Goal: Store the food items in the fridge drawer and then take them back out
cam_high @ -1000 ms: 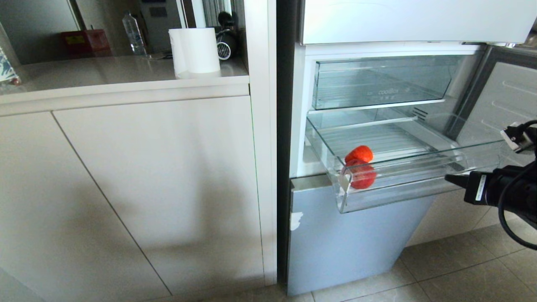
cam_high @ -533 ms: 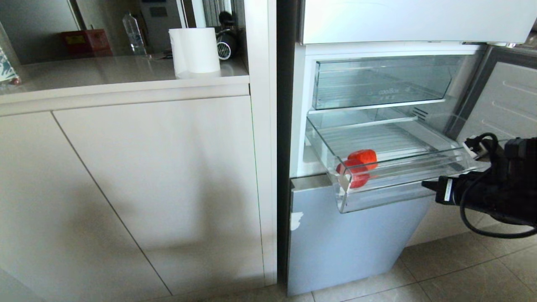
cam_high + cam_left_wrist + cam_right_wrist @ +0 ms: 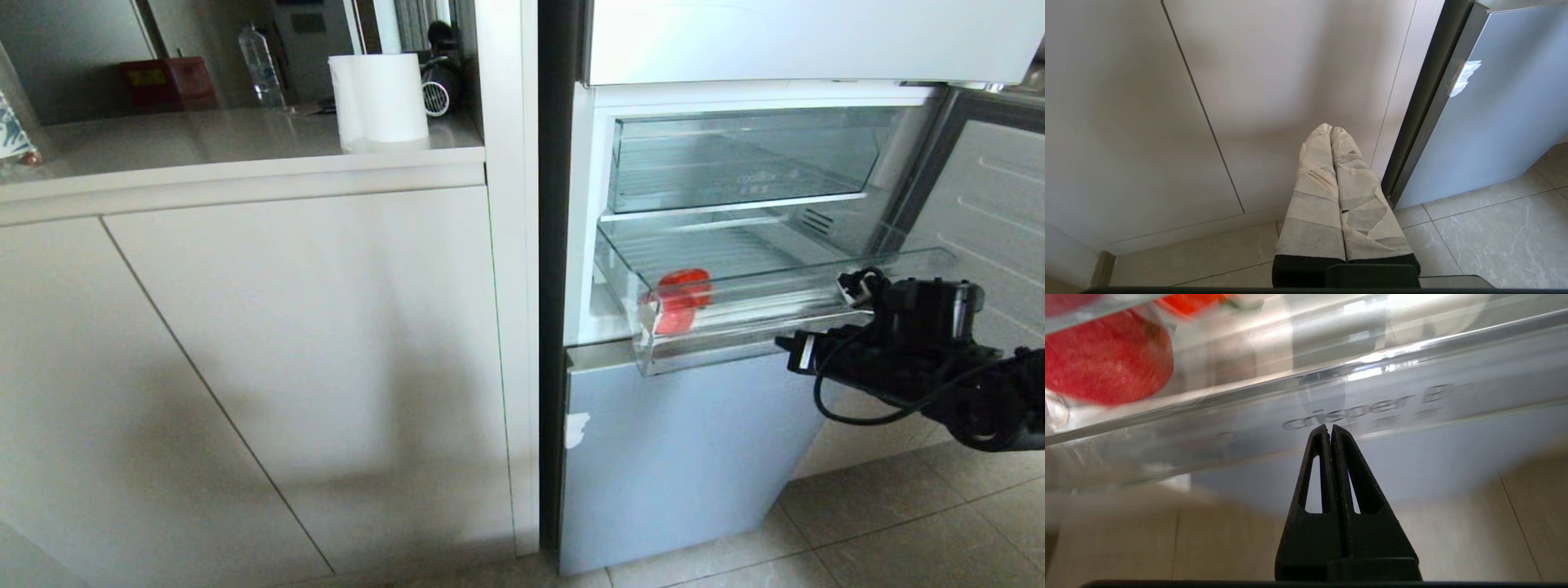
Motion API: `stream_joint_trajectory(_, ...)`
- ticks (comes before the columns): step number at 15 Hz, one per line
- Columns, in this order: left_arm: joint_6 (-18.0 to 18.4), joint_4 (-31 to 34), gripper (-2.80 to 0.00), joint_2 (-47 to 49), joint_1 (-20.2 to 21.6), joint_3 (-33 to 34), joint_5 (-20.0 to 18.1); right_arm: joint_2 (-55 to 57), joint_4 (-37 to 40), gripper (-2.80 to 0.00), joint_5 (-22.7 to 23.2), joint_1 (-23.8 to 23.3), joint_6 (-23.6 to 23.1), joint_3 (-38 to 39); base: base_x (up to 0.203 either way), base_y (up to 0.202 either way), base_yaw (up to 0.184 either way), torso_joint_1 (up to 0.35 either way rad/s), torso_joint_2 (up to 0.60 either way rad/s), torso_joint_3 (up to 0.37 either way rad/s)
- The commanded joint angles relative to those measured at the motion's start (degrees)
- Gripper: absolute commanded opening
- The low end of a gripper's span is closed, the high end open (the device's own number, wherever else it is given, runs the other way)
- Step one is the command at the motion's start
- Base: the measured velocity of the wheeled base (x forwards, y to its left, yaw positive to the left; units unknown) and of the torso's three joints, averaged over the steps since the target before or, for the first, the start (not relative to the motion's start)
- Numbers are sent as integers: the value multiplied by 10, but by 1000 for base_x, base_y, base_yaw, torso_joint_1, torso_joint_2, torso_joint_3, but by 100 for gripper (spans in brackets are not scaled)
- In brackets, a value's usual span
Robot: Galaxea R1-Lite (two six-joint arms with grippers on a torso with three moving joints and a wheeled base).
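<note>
Two red food items lie at the left end of the fridge drawer, a clear shallow drawer that stands partly out of the fridge. In the right wrist view a red piece and an orange-red piece show through the drawer's lettered clear front. My right gripper is shut and empty, with its tips against the right half of that front. The left gripper, with taped fingers, hangs shut and empty low beside the cabinet door.
A second clear bin with lettering sits above the drawer. The fridge door stands open on the right, behind my right arm. Below is the blue-grey lower door. A counter with a paper roll is on the left.
My right gripper has moved left and toward the fridge. The drawer has slid partway back in, carrying the red pieces with it. The left arm has stayed still.
</note>
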Motion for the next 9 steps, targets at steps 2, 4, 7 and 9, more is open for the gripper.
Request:
stream_joint_trajectory(2,0,0,-280,1,0,0,0,47,-66,-280,10,11,32,-23,0,0,0,0,0,0)
stream_joint_trajectory(4,0,0,-280,1,0,0,0,58,-100,-280,12,19,58,-42,0,0,0,0,0,0)
stream_joint_trajectory(7,0,0,-280,1,0,0,0,89,-133,-280,9,28,98,-96,0,0,0,0,0,0)
stream_joint_trajectory(9,0,0,-280,1,0,0,0,103,-135,-280,9,32,129,-135,0,0,0,0,0,0)
